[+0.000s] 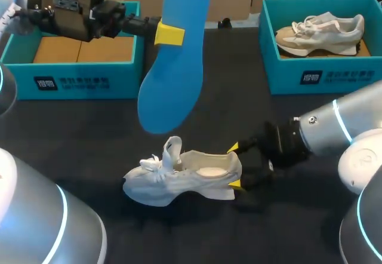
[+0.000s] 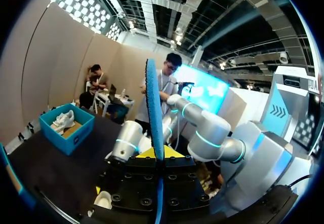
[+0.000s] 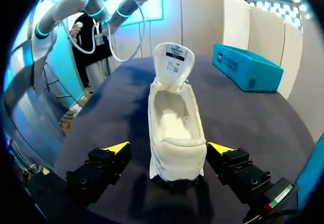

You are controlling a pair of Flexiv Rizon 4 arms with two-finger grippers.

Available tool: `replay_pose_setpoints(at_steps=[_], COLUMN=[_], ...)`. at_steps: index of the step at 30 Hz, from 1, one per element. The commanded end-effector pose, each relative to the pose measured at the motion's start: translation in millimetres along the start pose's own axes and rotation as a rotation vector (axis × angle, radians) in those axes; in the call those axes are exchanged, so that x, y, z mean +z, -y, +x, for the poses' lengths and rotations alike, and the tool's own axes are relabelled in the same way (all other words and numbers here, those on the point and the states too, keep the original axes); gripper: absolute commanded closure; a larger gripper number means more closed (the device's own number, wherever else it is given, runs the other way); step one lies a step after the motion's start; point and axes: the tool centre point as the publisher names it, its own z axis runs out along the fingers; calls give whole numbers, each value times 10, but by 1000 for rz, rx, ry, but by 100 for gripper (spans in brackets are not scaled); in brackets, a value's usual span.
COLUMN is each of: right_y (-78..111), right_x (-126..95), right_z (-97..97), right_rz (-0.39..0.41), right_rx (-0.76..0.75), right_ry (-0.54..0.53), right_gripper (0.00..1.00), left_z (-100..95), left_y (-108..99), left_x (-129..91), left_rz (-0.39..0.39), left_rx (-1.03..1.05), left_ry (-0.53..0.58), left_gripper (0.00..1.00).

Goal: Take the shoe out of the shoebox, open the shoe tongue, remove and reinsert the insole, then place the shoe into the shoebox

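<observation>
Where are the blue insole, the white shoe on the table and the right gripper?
blue insole (image 1: 176, 79): head view, middle of its blue face.
white shoe (image 1: 179, 183): head view, side of its upper.
right gripper (image 3: 168, 148): right wrist view, midway between its yellow tips.

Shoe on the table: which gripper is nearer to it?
Right. The right gripper straddles the shoe's heel, fingers open on either side. The left gripper is well away, up over the table, shut on the insole.
</observation>
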Motion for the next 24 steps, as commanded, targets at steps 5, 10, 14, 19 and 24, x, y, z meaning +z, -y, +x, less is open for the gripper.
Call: replay_pose_setpoints(at_steps=[5,10,14,19,24], right_y=[-51,-95,-237,-382,-483], right_x=[-21,-14,-42,-47,18], right_z=[57,41,44,51,50], right_rz=[271,302,389,493,635], right_rx=[6,20,90,181,229], right_ry=[14,15,26,0,-17], right_gripper=[0,0,0,0,0], left_z=[-18,-18,-18,-18,-18], left_y=[18,18,18,18,18], left_x=[12,12,12,12,12], left_rz=[-5,-5,-5,-5,-5], left_rx=[0,0,0,0,0], left_ry=[-2,-2,-2,-2,-2], left_gripper=[100,100,100,100,100])
